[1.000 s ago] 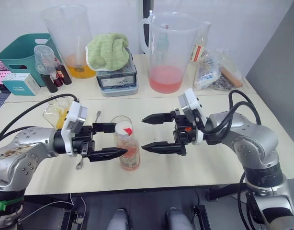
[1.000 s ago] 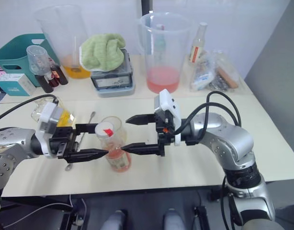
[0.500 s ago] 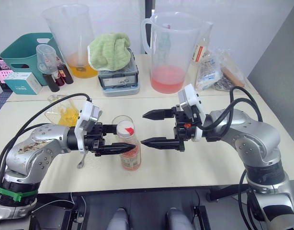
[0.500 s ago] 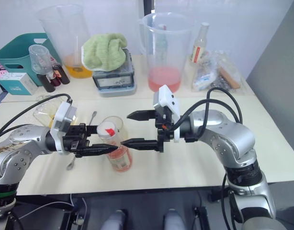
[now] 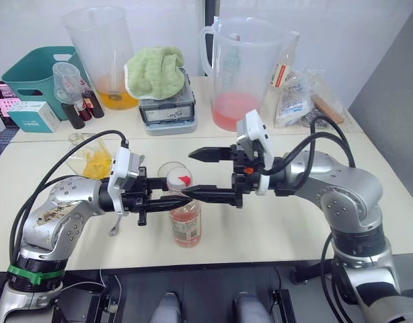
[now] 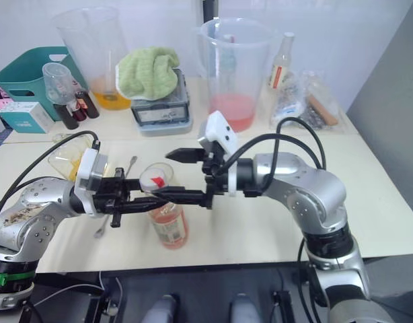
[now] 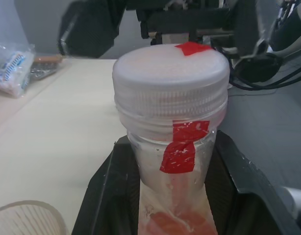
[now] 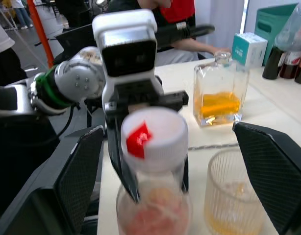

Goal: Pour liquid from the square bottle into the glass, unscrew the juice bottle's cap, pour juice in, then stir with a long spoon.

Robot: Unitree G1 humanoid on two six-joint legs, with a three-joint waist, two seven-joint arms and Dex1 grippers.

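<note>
Unscrewing the cap [image 7: 171, 78] looks like the step in hand: the left gripper [image 5: 167, 199] is clenched on the neck of the juice bottle [image 5: 186, 223], just under the cap, and the left wrist view shows its two black fingers [image 7: 104, 191] flanking the neck on either side. The bottle stands upright near the front middle of the counter [image 5: 274, 229], with the pinkish-orange juice [image 5: 185, 219] filling its lower part.

The right gripper [image 5: 205, 173] reaches in from the right with its fingers spread wide, one above and behind the cap, the other level with the bottle's neck; neither is seen touching the cap yet. The right wrist view looks straight at the red-marked cap between those parted fingers.

The glass [image 8: 235, 192] stands just behind the bottle and already holds some yellow-orange liquid, so the first pour appears done. The square bottle [image 8: 219, 96] sits further left on the counter, with the long spoon [image 6: 129, 164] lying between it and the glass.

Next, the right gripper would need to centre its fingers on the cap's ribbed rim, close firmly and twist, while the left keeps the bottle from turning or tipping into the glass close behind.
</note>
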